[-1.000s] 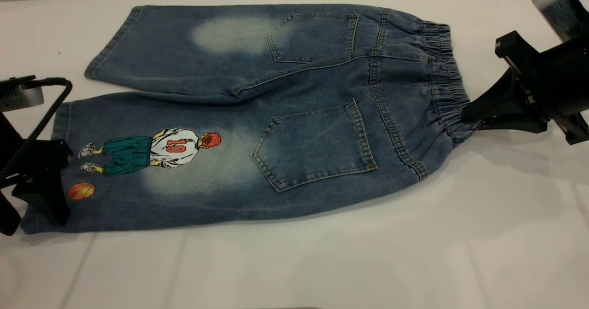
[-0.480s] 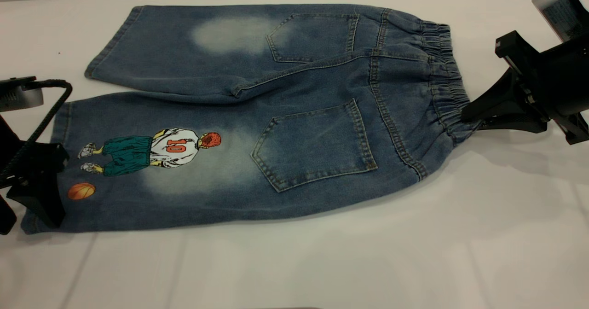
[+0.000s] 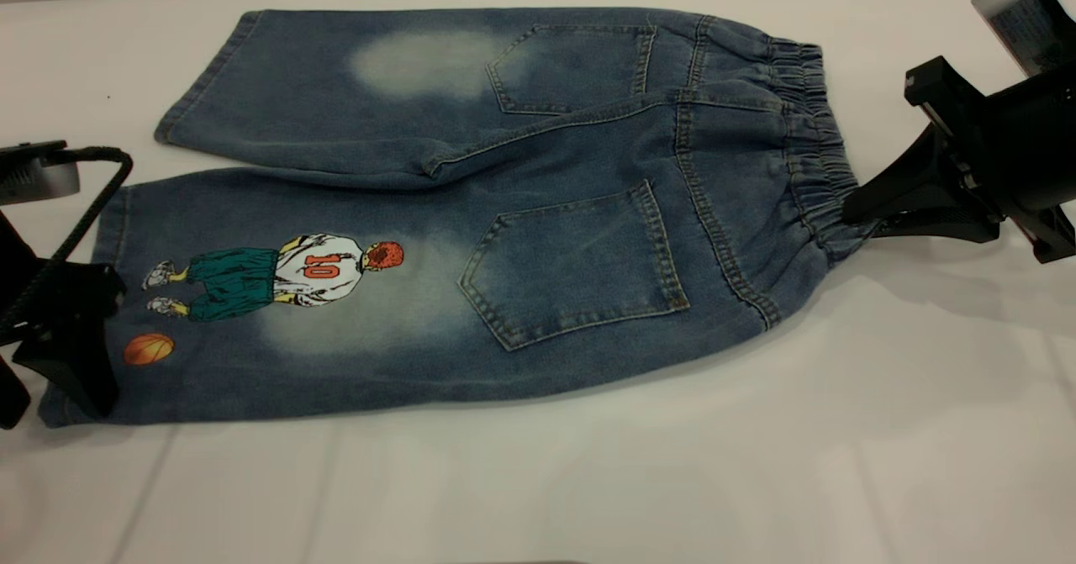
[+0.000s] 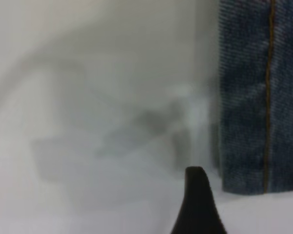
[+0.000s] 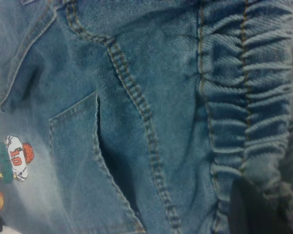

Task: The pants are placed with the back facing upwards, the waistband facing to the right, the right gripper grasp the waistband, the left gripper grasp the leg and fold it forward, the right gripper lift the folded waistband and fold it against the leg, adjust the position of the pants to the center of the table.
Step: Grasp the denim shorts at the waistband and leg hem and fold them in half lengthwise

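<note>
Pants [image 3: 521, 211]: lie flat on the white bench [image 3: 588, 480], back side up, both patch pockets showing.
Waistband [image 3: 820, 152]: at the right end of the pants, gathered and ruffled.
Leg [image 3: 252, 303]: the nearer one, with the basketball-player print, its hem toward the left.
Right claw [image 3: 853, 211]: closed on the near corner of the waistband, pinching it slightly off the bench.
Left claw [image 3: 71, 379]: at the hem's near corner; cannot tell whether it is parted or closed.

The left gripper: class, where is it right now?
In the exterior view the left gripper sits at the table's left edge, at the hem of the printed leg, just left of the orange ball print.
</note>
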